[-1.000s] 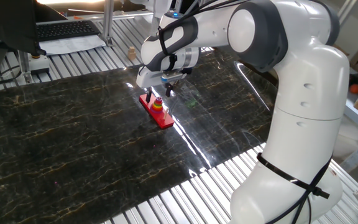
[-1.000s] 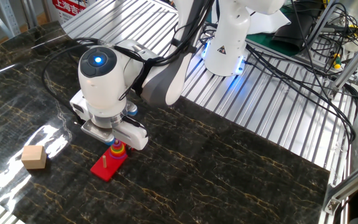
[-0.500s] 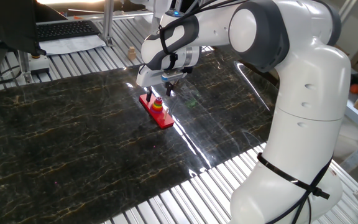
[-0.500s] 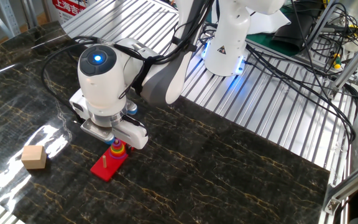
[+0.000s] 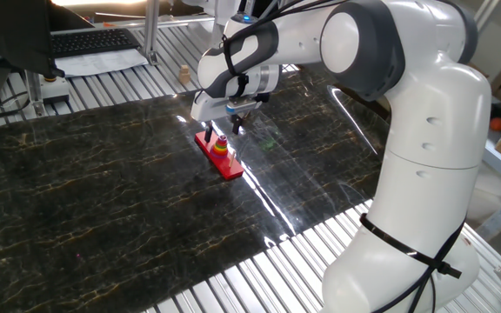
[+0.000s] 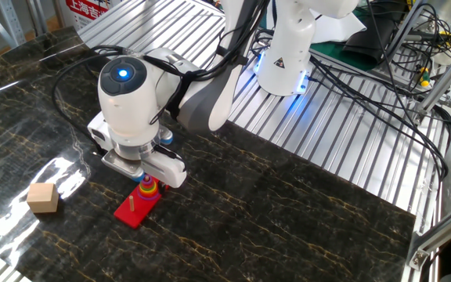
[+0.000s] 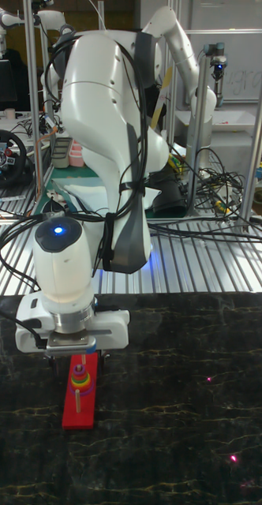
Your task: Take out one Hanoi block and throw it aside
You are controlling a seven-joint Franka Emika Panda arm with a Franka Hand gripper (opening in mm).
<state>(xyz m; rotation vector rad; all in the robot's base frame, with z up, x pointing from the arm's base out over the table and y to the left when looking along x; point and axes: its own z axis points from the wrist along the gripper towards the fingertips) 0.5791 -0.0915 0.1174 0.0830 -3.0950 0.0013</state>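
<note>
A stack of coloured rings [image 7: 82, 379] sits on one peg of a flat red base [image 7: 78, 410] on the dark marble table. The Hanoi block [image 5: 221, 139], the tiny purple ring, is at the top of that stack. My gripper [image 7: 76, 360] hangs right over the stack, open, with one dark finger on each side of the stack's top and neither touching it. In the other fixed view the hand [image 6: 135, 160] hides the fingertips; the rings [image 6: 149, 189] and the red base [image 6: 134, 209] show.
A tan wooden cube [image 6: 43, 197] lies on the table to the left of the base. A second bare peg [image 7: 79, 398] stands on the red base. Ribbed metal table surface [image 6: 343, 133] borders the marble, with cables and the arm's pedestal [image 6: 284, 55] behind.
</note>
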